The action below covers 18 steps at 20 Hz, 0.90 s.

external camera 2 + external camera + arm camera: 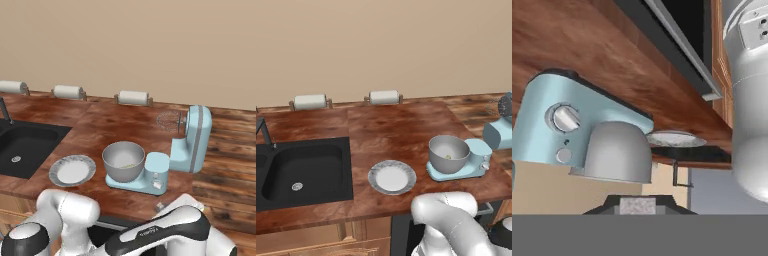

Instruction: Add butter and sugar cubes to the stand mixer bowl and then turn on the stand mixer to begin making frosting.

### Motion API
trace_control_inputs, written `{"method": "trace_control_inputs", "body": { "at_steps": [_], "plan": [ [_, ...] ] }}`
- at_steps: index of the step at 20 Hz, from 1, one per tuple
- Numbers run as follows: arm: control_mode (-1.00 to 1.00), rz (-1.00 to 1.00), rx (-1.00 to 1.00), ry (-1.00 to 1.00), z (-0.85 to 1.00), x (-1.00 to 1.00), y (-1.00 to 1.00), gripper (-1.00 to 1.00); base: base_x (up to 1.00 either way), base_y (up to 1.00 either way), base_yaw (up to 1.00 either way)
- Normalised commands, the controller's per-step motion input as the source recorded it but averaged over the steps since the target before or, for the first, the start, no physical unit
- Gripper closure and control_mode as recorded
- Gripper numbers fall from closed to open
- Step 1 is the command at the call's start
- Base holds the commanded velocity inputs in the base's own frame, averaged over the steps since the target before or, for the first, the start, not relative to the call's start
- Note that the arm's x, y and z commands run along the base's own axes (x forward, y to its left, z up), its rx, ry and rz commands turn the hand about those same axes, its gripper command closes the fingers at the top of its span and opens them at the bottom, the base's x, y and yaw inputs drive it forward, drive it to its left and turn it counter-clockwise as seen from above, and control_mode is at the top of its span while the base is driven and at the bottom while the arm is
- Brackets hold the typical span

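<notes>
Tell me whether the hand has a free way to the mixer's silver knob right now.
Probably yes. The hand view looks straight at the knob on the blue mixer base, and nothing stands between; the bowl sits off to one side.

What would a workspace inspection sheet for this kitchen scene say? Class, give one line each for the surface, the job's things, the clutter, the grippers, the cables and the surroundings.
Surface: brown wooden counter, black sink set into it.
Job's things: light blue stand mixer, head tilted back; grey stand mixer bowl on its base, something pale inside; silver knob on the base front.
Clutter: white plate with nothing on it, beside the bowl.
Grippers: gripper shut, holding nothing, facing the mixer's knob side.
Cables: nothing seen.
Surroundings: beige wall, paper towel rolls along it.
</notes>
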Motion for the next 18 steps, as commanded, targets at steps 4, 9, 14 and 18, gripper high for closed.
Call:
{"method": "trace_control_inputs", "body": {
  "at_steps": [4, 9, 14, 18],
  "plan": [
    [-1.00, -0.03, -0.19, 0.00, 0.87, -0.06, 0.77, 1.00, 0.00, 0.00, 0.00],
    [-1.00, 0.00, -0.25, 0.00, 0.84, 0.00, 0.75, 1.00, 0.00, 0.00, 0.00],
    [-1.00, 0.00, -0.24, 0.07, 0.52, 0.28, 0.69, 1.00, 0.00, 0.00, 0.00],
    [-1.00, 0.00, -0.22, 0.19, 0.16, 0.54, 0.62, 1.00, 0.00, 0.00, 0.00]
  ]
}}
